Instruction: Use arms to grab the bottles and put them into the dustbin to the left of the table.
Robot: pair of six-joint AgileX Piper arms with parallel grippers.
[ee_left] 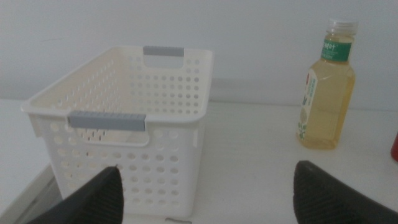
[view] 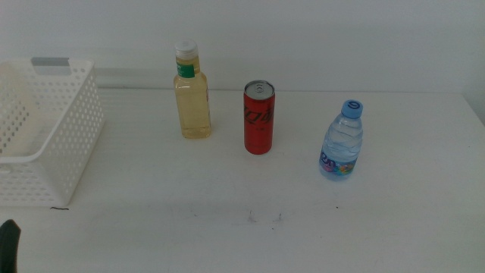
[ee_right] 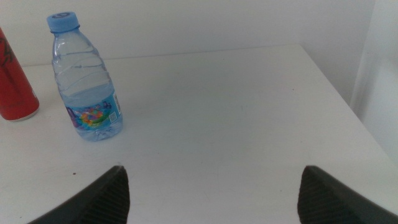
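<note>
Middle view showed the white perforated dustbin (view: 47, 136) at the worktop's (view: 227, 189) left edge. Then, upright in a row: a tall yellow bottle (view: 192, 95), a slim red can (view: 258, 117), and a short blue-capped water bottle (view: 342, 141). Left gripper (ee_left: 208, 193) and right gripper (ee_right: 211, 193) waited with jaws spread wide, empty.

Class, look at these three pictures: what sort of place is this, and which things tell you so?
Probably a lab or test bench set up for a robot sorting trial, not a home. A bare white table against a plain wall holds only a perforated white dustbin and three drink containers in a row; both dark grippers wait open.
</note>
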